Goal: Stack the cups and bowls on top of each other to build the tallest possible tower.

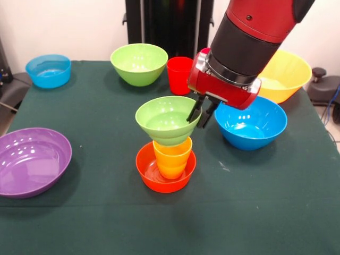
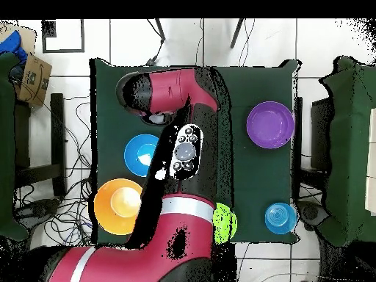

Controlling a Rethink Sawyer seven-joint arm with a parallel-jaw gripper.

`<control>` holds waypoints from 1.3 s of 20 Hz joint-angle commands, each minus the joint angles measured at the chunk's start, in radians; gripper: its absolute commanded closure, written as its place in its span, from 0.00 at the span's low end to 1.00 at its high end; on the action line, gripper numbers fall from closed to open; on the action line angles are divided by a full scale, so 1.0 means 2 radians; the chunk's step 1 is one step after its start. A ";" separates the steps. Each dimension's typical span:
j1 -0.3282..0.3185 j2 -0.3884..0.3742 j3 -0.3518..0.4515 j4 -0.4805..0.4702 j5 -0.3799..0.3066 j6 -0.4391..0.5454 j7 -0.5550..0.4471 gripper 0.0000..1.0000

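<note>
Black fingers of the hand are closed over the right rim of the small green bowl, which is held above the yellow-orange cup inside the orange bowl at mid-desk. Placement of this tier appears to be in hand. Lowering onto the cup, release and a straight lift are called for next, then the red cup beyond.
</note>
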 commanded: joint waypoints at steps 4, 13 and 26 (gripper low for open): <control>-0.003 0.006 0.020 0.040 -0.001 -0.026 0.047 1.00; -0.009 0.009 0.023 0.054 0.001 -0.064 0.050 1.00; -0.010 0.007 0.030 0.068 0.014 -0.078 0.044 1.00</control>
